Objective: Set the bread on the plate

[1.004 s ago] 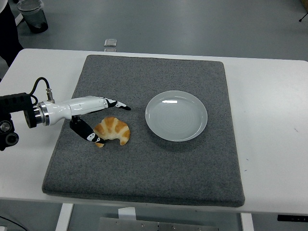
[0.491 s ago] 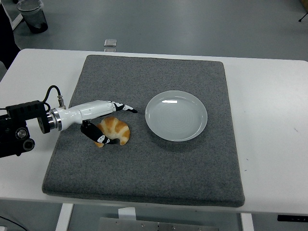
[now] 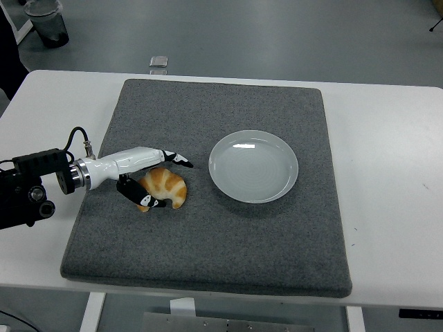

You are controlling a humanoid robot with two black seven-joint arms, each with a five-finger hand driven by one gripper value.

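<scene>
Head view: white table [image 3: 387, 207] with a dark grey felt-like rectangular mat [image 3: 208, 235] covering most of the middle.

Golden-brown crescent-shaped bread roll [image 3: 168, 185] lies on the mat, left of centre, roughly mid-depth. Round pale grey-white shallow plate [image 3: 253, 166] sits on the mat to the right of the bread, slightly farther back; small gap of mat between them, not touching. Plate holds nothing.

Left hand [image 3: 149, 181], white shell with black-and-white fingers, comes in from the left edge on a black arm with a silver wrist collar. Upper fingers [image 3: 176, 160] are stretched out fairly straight over the far side of the bread, tips pointing right toward the plate. Thumb [image 3: 147, 200] curls under on the near-left side of the bread, its tip against the crust. So the bread is bracketed between thumb and fingers. Upper fingers look just above or at the top of the crust; cannot tell if they press on it. Bread looks flat on the mat, not lifted.

Right arm is out of frame.

Beyond the table, grey floor. Small grey square object [image 3: 159, 61] on the floor just past the far table edge. Dark bin [image 3: 47, 21] at far left corner.
</scene>
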